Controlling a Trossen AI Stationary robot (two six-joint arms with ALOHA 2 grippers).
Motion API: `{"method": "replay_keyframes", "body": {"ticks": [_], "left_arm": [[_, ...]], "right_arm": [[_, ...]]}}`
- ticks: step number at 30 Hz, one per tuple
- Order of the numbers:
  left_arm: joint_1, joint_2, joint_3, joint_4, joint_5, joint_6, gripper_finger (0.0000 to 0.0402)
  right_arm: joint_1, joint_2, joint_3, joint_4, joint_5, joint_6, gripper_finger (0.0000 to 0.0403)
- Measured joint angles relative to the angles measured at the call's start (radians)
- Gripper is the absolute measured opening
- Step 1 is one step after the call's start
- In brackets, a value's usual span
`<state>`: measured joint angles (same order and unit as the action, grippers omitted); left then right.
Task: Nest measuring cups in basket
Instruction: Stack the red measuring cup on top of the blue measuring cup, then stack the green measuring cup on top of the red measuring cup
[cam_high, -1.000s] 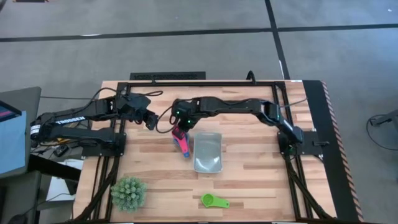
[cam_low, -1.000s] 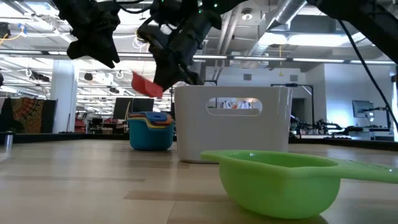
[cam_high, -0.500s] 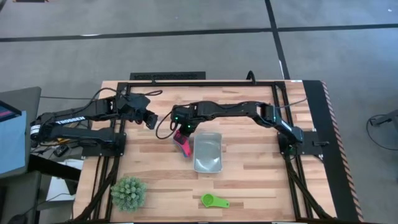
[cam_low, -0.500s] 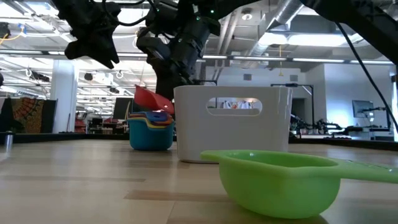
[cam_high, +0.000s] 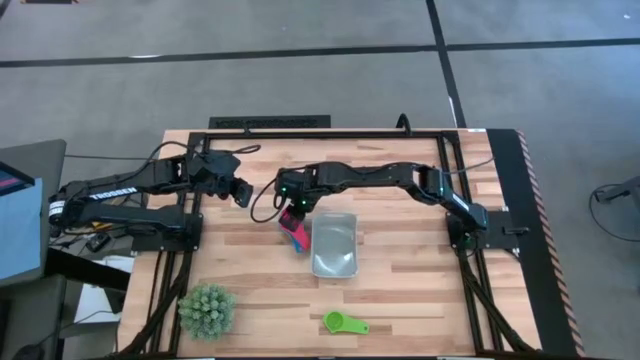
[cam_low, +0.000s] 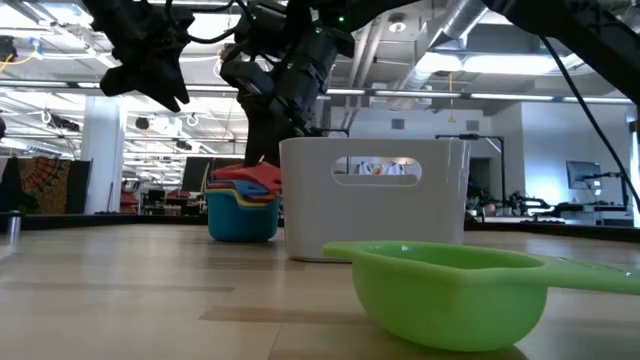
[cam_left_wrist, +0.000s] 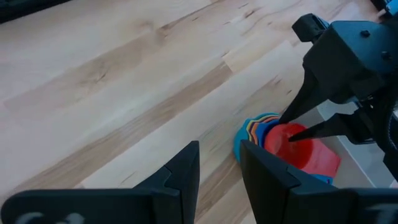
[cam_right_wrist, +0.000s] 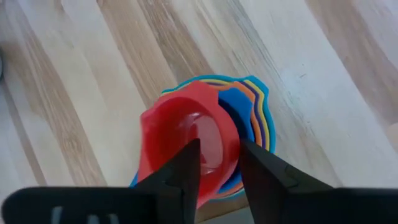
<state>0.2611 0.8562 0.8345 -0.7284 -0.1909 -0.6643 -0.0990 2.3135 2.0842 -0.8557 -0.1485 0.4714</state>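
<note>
A stack of nested measuring cups (cam_high: 293, 232) stands on the table just left of the pale grey basket (cam_high: 334, 274). It has a teal cup at the bottom (cam_low: 243, 218) and the pink cup (cam_right_wrist: 180, 137) lying level on top. My right gripper (cam_right_wrist: 219, 162) hovers right over the stack and is open, with one finger above the pink bowl and the other outside its rim. My left gripper (cam_high: 243, 195) is open and empty, left of the stack and above the table. A green cup (cam_high: 338, 322) lies alone near the front edge.
A spiky green plant ball (cam_high: 207, 309) sits at the front left. In the low view the basket's handle wall (cam_low: 375, 220) stands beside the stack, and the green cup (cam_low: 450, 295) fills the foreground. Bare wood lies right of the basket.
My right gripper has carried the pink cup down toward the stack and then begun to open. The cup, tilted in the air a second ago, now lies level in the top of the stack.
</note>
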Motion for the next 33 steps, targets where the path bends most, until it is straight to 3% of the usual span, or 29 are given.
{"method": "replay_keyframes", "body": {"ticks": [6, 13, 19, 24, 33], "left_arm": [[0.000, 0.000, 0.000, 0.000, 0.000, -0.014, 0.0102], [0.000, 0.000, 0.000, 0.000, 0.004, -0.030, 0.0102], [-0.008, 0.000, 0.000, 0.000, 0.057, -0.023, 0.0102], [-0.037, 0.000, 0.000, 0.001, 0.038, -0.021, 0.0104], [-0.089, 0.085, 0.000, 0.087, -0.017, -0.039, 0.0168]], "right_arm": [[-0.002, 0.000, 0.000, -0.052, 0.017, 0.073, 0.0137], [-0.002, -0.010, 0.000, -0.045, 0.044, 0.043, 0.0122], [-0.002, -0.066, 0.001, -0.072, -0.092, -0.078, 0.0127], [-0.009, -0.168, -0.001, -0.111, -0.089, -0.141, 0.0138], [-0.123, -0.343, 0.000, -0.224, -0.086, -0.225, 0.0186]]}}
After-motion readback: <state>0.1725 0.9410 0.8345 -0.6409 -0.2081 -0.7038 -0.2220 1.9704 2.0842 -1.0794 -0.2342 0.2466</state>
